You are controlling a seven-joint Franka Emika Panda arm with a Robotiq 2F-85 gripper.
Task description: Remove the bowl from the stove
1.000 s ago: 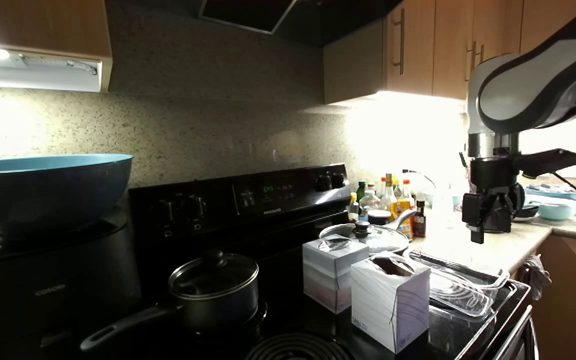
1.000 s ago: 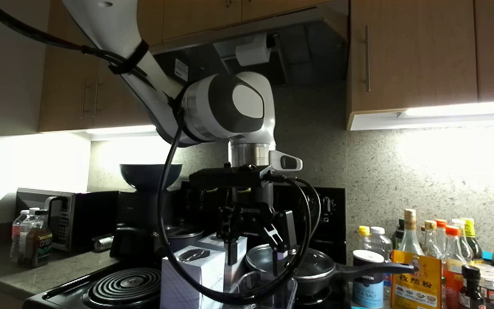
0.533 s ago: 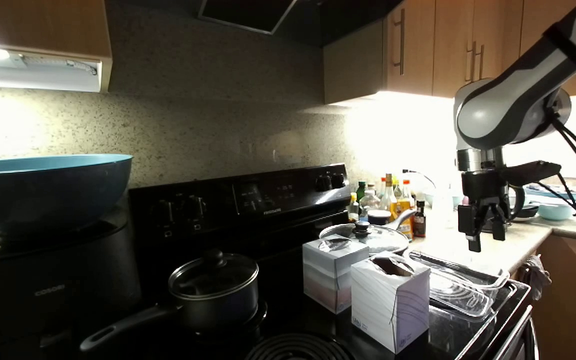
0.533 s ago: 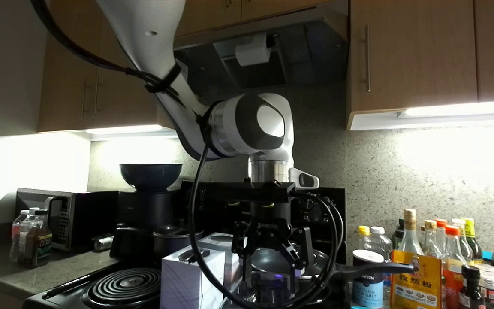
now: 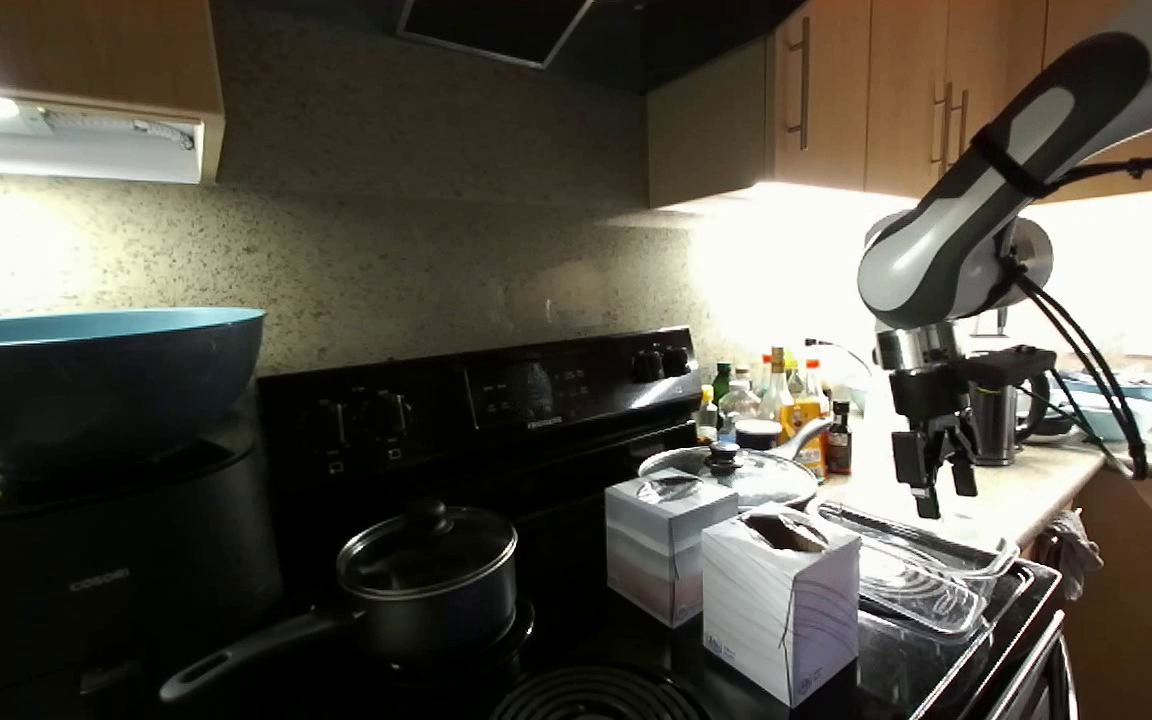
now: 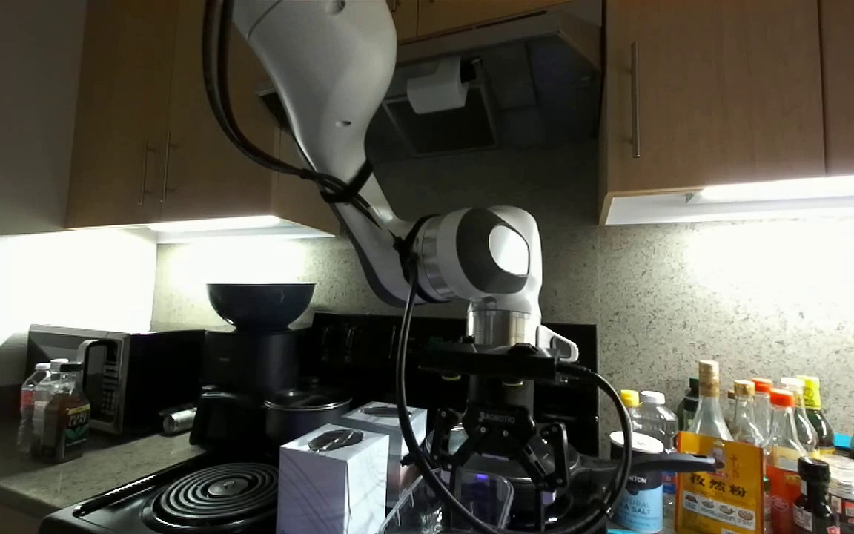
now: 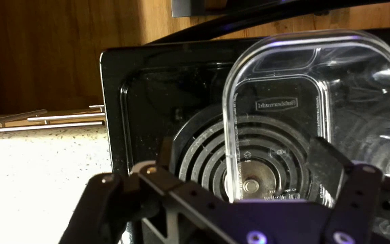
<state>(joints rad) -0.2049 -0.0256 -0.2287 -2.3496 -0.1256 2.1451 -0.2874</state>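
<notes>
Claw [image 7: 243, 148] hung above clear bowl [image 7: 317, 113], spread, empty, presumably to straddle it; coil [image 7: 200, 149] lay beneath bowl, likely why stove [image 7: 168, 91] needed clearing; tissue box [image 5: 781, 605] stood beside bowl.

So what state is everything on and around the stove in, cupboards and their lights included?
Bowl: on the stove, not gripped
Jaws: open
Pot: lidded
Pan: lidded
Boxes: upright
Coil: dark, no glow
Knobs: settings unreadable
Basin: upright
Bottles: upright
Cupboards: shut
Cupboard lights: on
</notes>
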